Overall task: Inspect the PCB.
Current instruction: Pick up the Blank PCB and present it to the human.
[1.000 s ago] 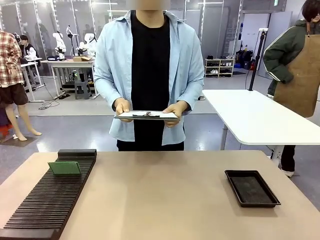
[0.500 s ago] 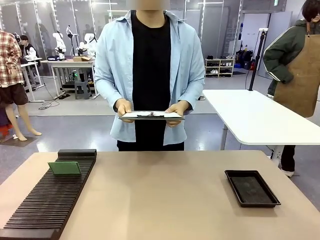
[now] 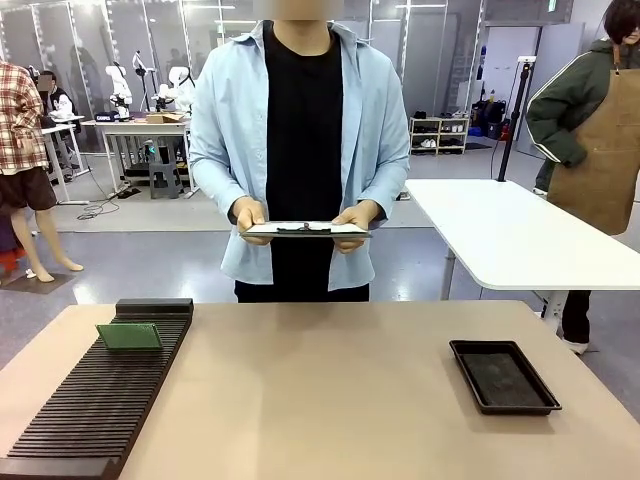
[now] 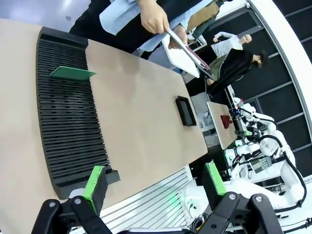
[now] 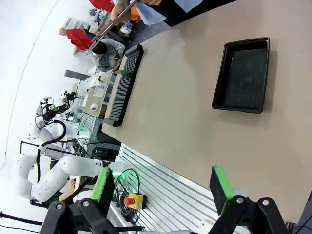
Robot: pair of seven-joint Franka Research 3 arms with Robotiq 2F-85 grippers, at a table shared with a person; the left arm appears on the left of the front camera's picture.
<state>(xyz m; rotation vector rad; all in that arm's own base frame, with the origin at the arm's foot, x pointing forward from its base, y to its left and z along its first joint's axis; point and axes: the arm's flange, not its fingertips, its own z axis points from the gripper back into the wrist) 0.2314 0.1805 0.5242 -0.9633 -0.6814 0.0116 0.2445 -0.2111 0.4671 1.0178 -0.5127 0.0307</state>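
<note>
PCB (image 3: 129,336) sits on slotted rack (image 3: 90,410) at middle left of frame, long axis along the slots, nearer left gripper (image 4: 155,179); left and right gripper (image 5: 162,186) both released, empty.

Floor (image 3: 150,262): we see it grey and smooth
White table (image 3: 510,240): we find it at right
Far back: we make out a low shelf (image 3: 438,135) and a workbench (image 3: 140,128)
</note>
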